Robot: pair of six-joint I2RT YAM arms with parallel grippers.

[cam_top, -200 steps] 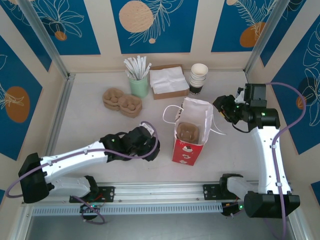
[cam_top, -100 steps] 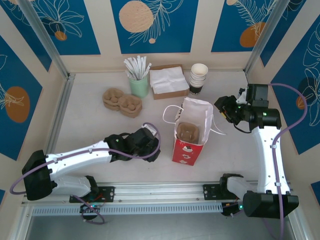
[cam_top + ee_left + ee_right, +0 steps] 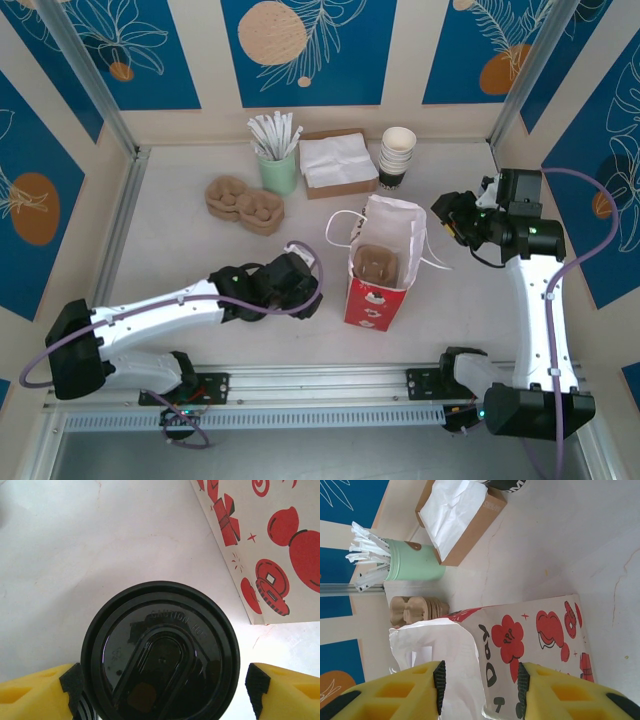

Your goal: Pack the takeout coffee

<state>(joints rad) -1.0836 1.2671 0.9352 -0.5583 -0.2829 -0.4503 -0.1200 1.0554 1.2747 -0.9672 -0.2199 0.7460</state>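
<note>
The takeout coffee (image 3: 160, 655), a small paper cup capped with a round, glossy black plastic lid, stands upright on the matte white tabletop (image 3: 75, 555). Its long axis is vertical and the lid faces straight up into the left wrist camera, hiding the cup's body beneath it. The lid is smooth and ringed by a raised rim. It has an elongated oval recess running from its near-left toward its middle, and embossed lettering along the far edge.

The cup sits just left of the tall paper bag (image 3: 372, 305), which is red at the front with red prints on white side walls (image 3: 280, 545) (no contact visible between them). A brown moulded-pulp cup carrier (image 3: 377, 265) lies inside the bag's open top.

The left gripper (image 3: 162, 687) straddles the cup with its jaws apart. The left black foam pad (image 3: 72, 680) is at the lid's edge, while a strip of table shows between the lid and the right pad.

The right gripper (image 3: 481, 687) hovers by the bag's right rim with its yellow jaws parted. Crinkled white paper shows between them, and I cannot tell whether it is touched.
</note>
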